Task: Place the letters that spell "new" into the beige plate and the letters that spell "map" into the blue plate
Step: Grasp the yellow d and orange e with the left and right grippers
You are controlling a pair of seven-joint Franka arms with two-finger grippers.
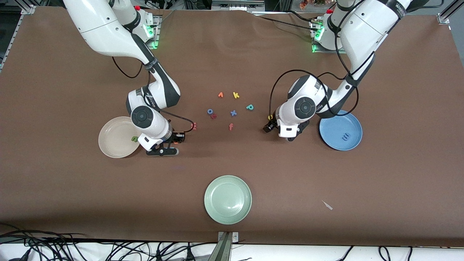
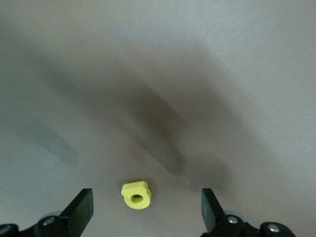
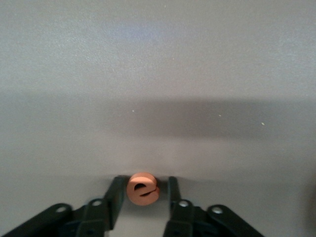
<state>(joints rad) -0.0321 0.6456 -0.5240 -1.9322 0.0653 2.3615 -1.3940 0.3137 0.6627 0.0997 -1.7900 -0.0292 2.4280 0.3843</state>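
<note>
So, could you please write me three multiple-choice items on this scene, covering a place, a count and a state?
1. Where is the green n?
A. in the blue plate
B. in the beige plate
C. in the pale green plate

2. How many plates are there?
A. two
B. three
C. four

3. How is the left hand?
A. open around the yellow a
B. shut on the yellow a
C. shut on nothing

Key: 1 B, the n lies inside the beige plate's rim; 2 B, one beige, one blue, one pale green; 3 A, its fingers stand wide on either side of the a.
</note>
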